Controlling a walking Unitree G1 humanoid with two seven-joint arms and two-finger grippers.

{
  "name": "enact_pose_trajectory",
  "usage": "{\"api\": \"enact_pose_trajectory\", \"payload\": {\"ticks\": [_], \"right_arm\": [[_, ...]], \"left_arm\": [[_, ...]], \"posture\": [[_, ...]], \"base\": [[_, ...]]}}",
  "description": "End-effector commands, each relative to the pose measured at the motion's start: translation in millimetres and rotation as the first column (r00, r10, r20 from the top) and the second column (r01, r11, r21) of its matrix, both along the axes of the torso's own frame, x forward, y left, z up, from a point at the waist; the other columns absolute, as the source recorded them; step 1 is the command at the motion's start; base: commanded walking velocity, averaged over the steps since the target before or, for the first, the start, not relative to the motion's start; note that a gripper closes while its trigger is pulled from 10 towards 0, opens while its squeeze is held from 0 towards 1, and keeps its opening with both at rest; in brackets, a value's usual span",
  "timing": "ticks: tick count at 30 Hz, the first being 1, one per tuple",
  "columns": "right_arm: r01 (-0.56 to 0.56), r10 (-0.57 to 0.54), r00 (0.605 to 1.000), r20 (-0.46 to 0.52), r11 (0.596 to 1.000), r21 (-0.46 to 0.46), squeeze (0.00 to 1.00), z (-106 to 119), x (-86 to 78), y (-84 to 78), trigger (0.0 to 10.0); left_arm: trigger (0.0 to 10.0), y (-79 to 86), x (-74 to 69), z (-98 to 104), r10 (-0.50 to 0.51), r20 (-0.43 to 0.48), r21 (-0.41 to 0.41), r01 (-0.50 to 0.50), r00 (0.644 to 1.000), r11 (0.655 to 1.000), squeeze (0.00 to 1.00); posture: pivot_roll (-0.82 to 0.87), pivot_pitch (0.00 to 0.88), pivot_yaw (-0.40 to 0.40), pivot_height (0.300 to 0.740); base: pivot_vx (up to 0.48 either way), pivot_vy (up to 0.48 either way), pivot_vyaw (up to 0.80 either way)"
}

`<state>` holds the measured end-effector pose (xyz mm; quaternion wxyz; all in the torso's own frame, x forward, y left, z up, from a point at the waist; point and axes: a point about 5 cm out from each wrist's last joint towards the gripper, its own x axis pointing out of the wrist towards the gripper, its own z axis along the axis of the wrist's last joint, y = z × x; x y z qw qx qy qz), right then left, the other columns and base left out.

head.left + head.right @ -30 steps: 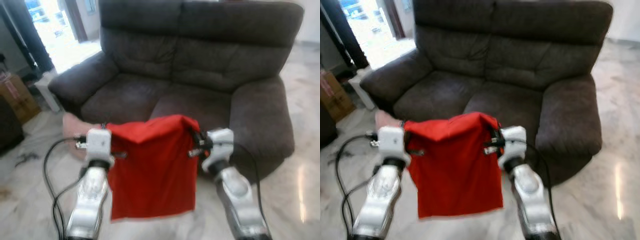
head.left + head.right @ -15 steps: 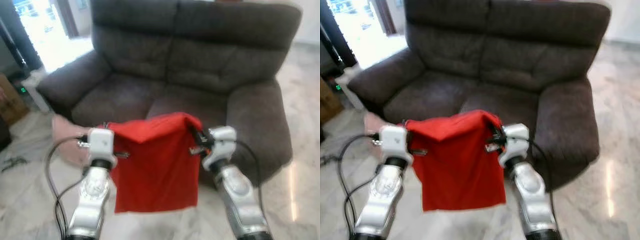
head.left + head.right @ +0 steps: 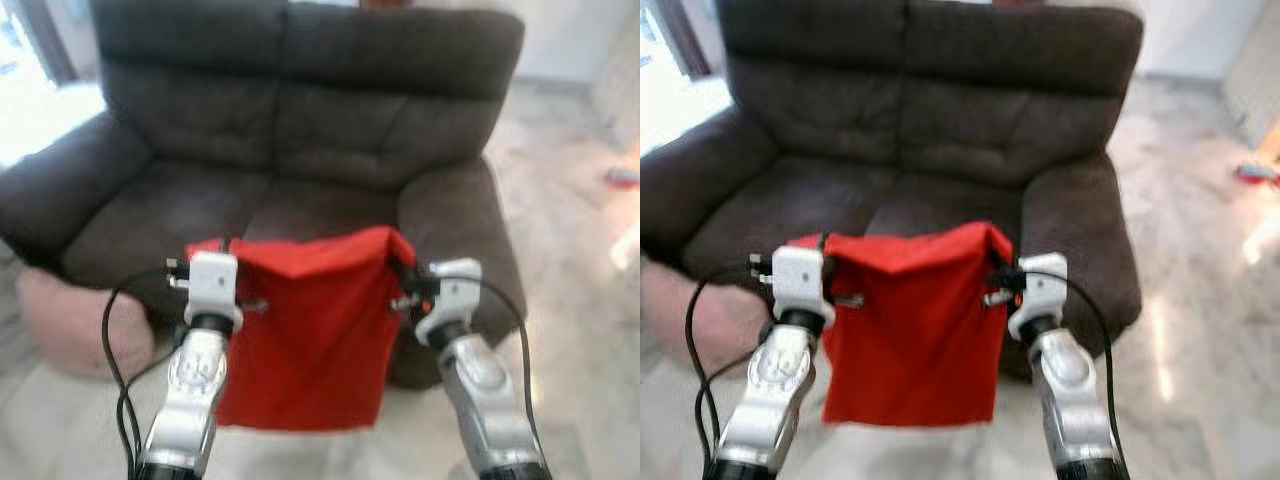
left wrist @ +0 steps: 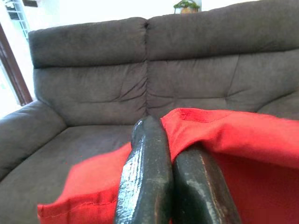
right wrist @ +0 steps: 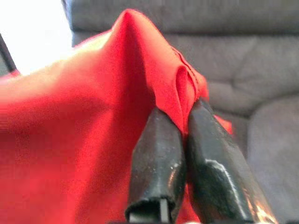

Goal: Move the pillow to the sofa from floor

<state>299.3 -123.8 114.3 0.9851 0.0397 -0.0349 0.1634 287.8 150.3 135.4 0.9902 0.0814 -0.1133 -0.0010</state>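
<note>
A red pillow (image 3: pixel 305 330), flat and limp like a cloth cover, hangs in the air in front of the dark brown sofa (image 3: pixel 300 120). My left gripper (image 3: pixel 215 248) is shut on its upper left corner, and the left wrist view has the black fingers (image 4: pixel 147 154) pinching red fabric (image 4: pixel 243 140). My right gripper (image 3: pixel 403 262) is shut on the upper right corner; its fingers (image 5: pixel 159 154) clamp a fold of the same fabric (image 5: pixel 93 107). The pillow's top edge is about level with the seat cushions, just short of the sofa's front.
A pink pillow (image 3: pixel 70 320) lies on the marble floor by the sofa's left front corner. Pale floor (image 3: pixel 580 300) stretches to the right, with a small coloured object (image 3: pixel 622 178) far right. Bright light comes from a doorway at the far left.
The whole picture has shifted, so the camera moved: the sofa and pink pillow now sit further left in the picture. Both grippers hold the red pillow as before.
</note>
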Motion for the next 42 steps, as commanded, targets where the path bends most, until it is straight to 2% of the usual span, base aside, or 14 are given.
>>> {"api": "enact_pose_trajectory", "payload": {"ticks": [1,7,16,21,30,37,42], "right_arm": [[-0.019,0.019,0.996,0.09,1.0,0.004,0.0,19.5,2.3,3.0,10.0],[-0.02,0.02,0.994,0.105,1.0,-0.003,0.0,21.7,3.0,3.2,10.0],[-0.012,0.012,0.994,0.108,1.0,-0.001,0.0,21.9,2.4,2.9,10.0],[-0.011,0.011,0.994,0.11,1.0,0.0,0.0,21.6,2.3,3.3,10.0],[-0.001,0.0,0.993,0.12,1.0,0.01,0.0,22.7,1.1,5.7,10.0],[0.022,-0.023,0.993,0.119,1.0,0.013,0.0,21.9,0.5,2.9,10.0],[0.052,-0.055,0.991,0.124,0.998,0.022,0.0,23.9,0.6,-2.6,10.0]], "left_arm": [[10.0,0.3,0.8,16.6,0.005,0.084,-0.008,-0.004,0.996,1.0,0.0],[10.0,1.3,1.0,17.7,0.011,0.089,-0.008,-0.011,0.996,1.0,0.0],[10.0,4.0,0.4,18.3,0.021,0.093,-0.009,-0.02,0.995,1.0,0.0],[10.0,3.5,-1.1,19.8,-0.006,0.084,0.016,0.005,0.996,1.0,0.0],[10.0,13.3,-10.4,45.5,0.01,0.157,0.017,-0.012,0.988,1.0,0.0],[10.0,15.4,-10.3,41.4,0.024,0.126,0.005,-0.025,0.992,1.0,0.0],[10.0,11.9,-9.9,39.2,0.006,0.11,0.003,-0.007,0.994,1.0,0.0]], "posture": [[0.04,0.0,0.007,0.74],[0.04,0.0,0.005,0.74],[0.05,0.0,0.005,0.74],[0.05,0.0,0.009,0.74],[0.06,0.0,0.035,0.74],[0.06,0.0,0.043,0.74],[0.06,0.0,0.043,0.74]], "base": [[0.289,0.0,-0.8],[0.289,0.0,-0.8],[0.283,0.0,0.0],[0.0,0.0,0.0],[0.0,0.0,0.0],[0.0,0.0,0.0],[0.0,0.317,0.0]]}}
